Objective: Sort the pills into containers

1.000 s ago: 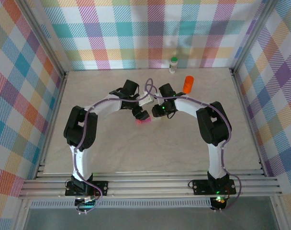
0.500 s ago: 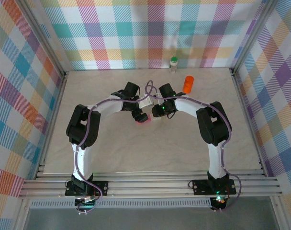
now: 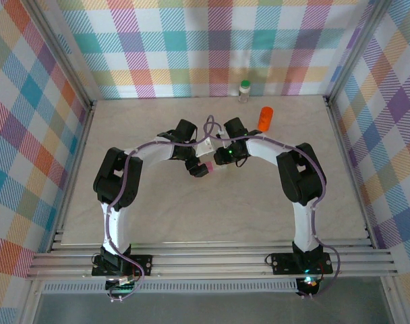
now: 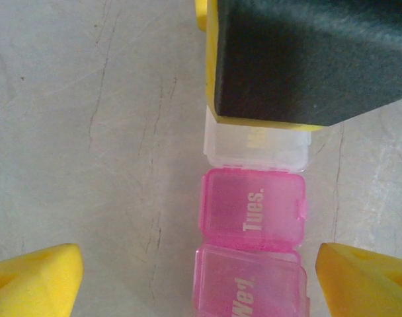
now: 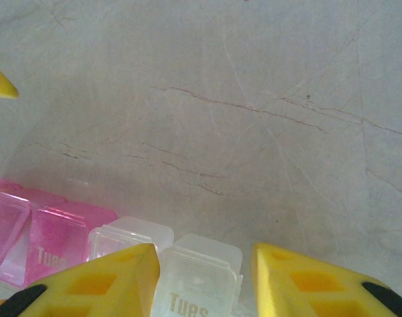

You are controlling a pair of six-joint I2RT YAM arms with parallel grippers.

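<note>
From above, the pill box is mostly hidden under the left end effector and right end effector (one pink corner peeps out). At the left wrist, the bottom edge cuts its "Wed" lid; a black-padded finger covers half a clear lid. At the right wrist, the clear "Tues" lid runs off the bottom edge.

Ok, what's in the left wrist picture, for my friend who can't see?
Pink see-through pill compartments, one marked Tues., lie on the grey table between the open left gripper's yellow fingertips. Beyond it, a black and yellow gripper finger covers part of a clear plastic compartment.
</note>
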